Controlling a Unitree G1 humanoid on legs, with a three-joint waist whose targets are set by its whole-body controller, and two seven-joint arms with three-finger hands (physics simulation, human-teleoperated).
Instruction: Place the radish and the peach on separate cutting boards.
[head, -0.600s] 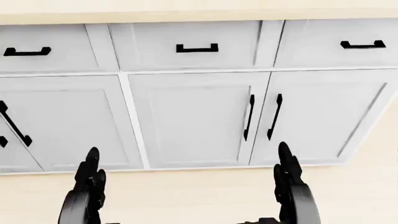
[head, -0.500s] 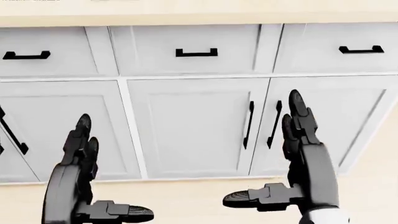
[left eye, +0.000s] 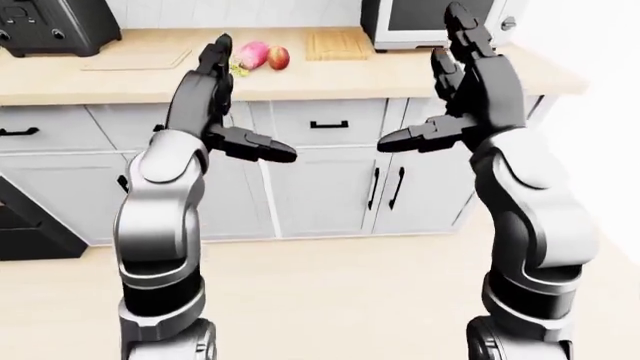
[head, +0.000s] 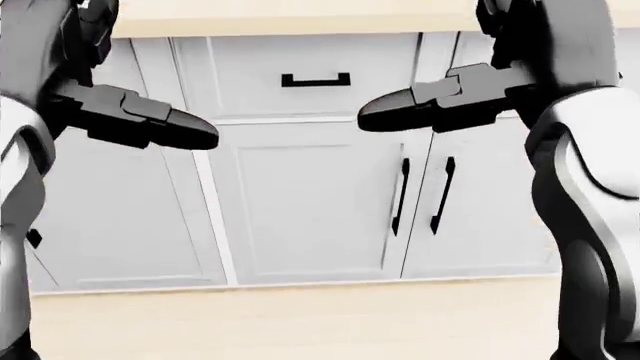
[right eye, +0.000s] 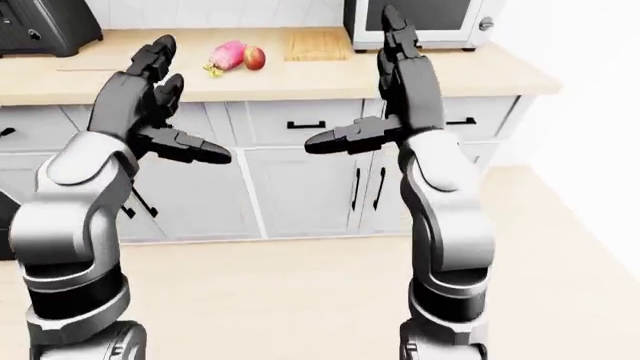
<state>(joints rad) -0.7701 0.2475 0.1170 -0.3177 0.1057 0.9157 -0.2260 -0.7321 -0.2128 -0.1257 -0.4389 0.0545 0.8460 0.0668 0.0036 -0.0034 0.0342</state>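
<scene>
Both arms are rising fast: a moment ago the hands were sitting low against the cupboard doors in the head view, and now they are standing up at drawer height, filling the top corners of that view. The left robot hand (right eye: 150, 94) is spread, fingers pointing upward and thumb jutting sideways, pinching nothing. The right robot hand (right eye: 395, 79) is likewise spread and empty, its thumb reaching toward the left one.

The radish (right eye: 229, 53) and the peach (right eye: 254, 57) are lying touching each other on the worktop (right eye: 480, 71), well beyond both hands. A ridged wooden cutting board (right eye: 315, 43) is sitting just to the right of the peach, and a flatter pale board (left eye: 138, 59) is lying to the left of the radish.

Neither item is being touched yet, so the task is looking barely begun. The lift seems to be readying the arms to clear the worktop edge; the robot probably needs to be stepping closer before either hand can be reaching the produce.
</scene>
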